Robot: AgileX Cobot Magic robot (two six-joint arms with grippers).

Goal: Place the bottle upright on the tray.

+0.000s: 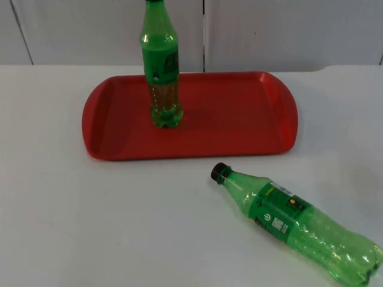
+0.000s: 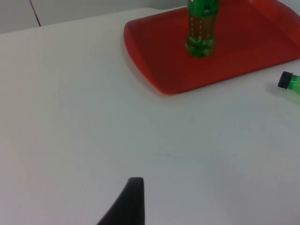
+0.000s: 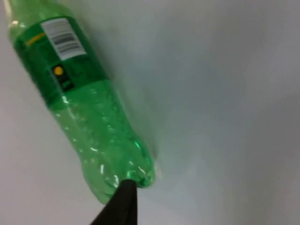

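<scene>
Lying bottle (image 1: 296,222): barcode label (image 1: 283,191), unreadable.

One bottle (image 1: 160,66) upright on tray (image 1: 239,113), another (image 1: 299,224) lying before it.

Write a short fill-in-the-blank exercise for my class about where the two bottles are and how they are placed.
1. The tray is coloured ____.
2. The standing bottle is on the ____.
3. The other bottle is ____ on the white table, outside the tray.
4. That bottle's cap is coloured ____.

Missing words: red; tray; lying on its side; black
</scene>
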